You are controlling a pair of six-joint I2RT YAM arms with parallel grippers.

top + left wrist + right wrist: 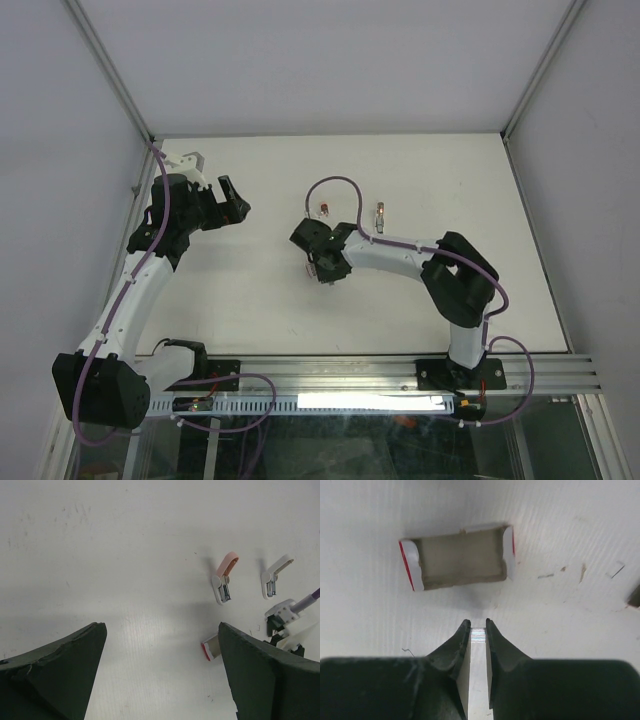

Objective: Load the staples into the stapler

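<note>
The right arm folded at its elbow over the right side of the table point(250, 310) and stretched its forearm leftward to mid-table, the wrist tipped down. The right gripper point(478, 625) had its jaws drawn nearly together, pinching a thin, shiny strip of staples point(478, 635) between the fingertips. The strip spanned the narrow gap from one pad to the other.

The staple box point(457, 557) lay on the table just beyond those fingertips, apart from them. It was a small open tray with a dull cardboard inside, white end flaps and red edging at both ends. It lay crosswise to the jaws and slightly askew. One loose staple point(617, 569) rested well off to the right of the jaws, and another point(408, 651) lay close by the left finger.

The left arm rose along the left edge of the table and bent inward at the wrist. The left gripper point(162, 630) was spread as wide as it went, holding nothing and hanging clear above the bare surface. In its wrist view the box showed just inside the right-hand finger point(265, 675) — red end toward the gap. Past the jaws and to the right lay two small staplers, both hinged open. The pink stapler point(223, 580) was nearer the jaws' centre line, and the white stapler point(272, 577) lay just beyond it.
</note>
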